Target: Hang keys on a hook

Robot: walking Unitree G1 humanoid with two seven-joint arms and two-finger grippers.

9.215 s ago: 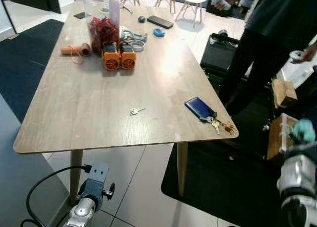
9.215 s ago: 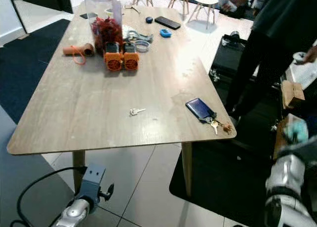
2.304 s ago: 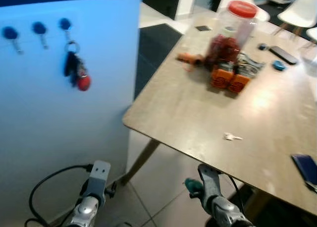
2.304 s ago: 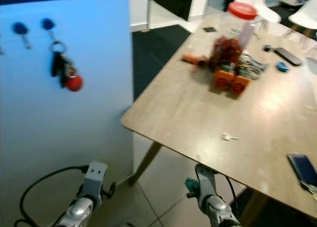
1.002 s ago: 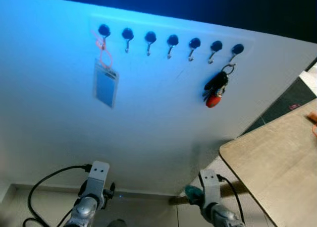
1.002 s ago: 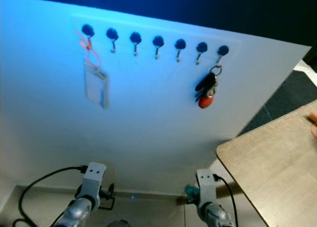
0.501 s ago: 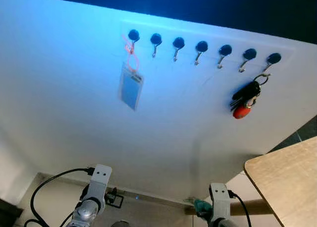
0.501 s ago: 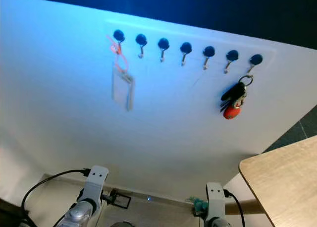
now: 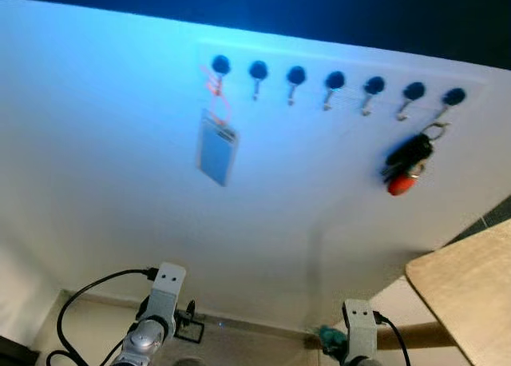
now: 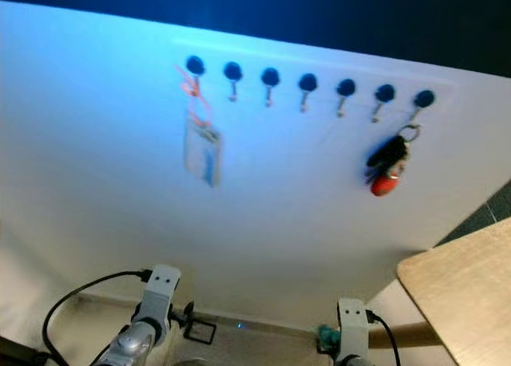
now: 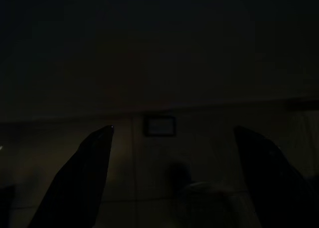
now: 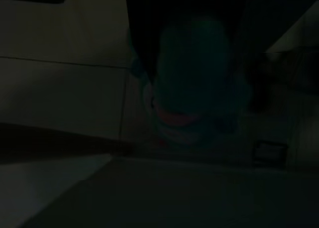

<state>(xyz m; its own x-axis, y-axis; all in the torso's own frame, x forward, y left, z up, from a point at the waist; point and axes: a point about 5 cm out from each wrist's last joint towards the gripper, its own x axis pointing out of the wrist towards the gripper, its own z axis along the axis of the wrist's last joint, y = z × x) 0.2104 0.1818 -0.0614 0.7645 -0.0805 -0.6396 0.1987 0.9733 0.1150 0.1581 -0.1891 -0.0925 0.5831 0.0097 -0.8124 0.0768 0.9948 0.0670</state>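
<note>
- Compared with half a second ago, your head view has slid a little: the row of hooks [image 9: 335, 82] sits slightly lower and further right in the picture, and the wall [image 9: 104, 142] itself looks unchanged — that is camera motion, not the things moving.
- A bunch of keys [image 9: 407, 162] with a red fob hangs from the rightmost hook [image 9: 453, 98], touching the wall. A badge [image 9: 217, 148] on an orange cord hangs from the leftmost hook; the five hooks between them are bare.
- The table [image 9: 471, 290] corner comes in at your lower right, near the right arm [image 9: 361, 346]; floor lies open below the wall on your left.
- The left wrist view, very dark, shows the left gripper [image 11: 174, 138] with its fingers spread wide and nothing between them.
- The right wrist view shows a teal thing [image 12: 194, 88] close up — I cannot tell how the right gripper's fingers stand or whether they grip it.
</note>
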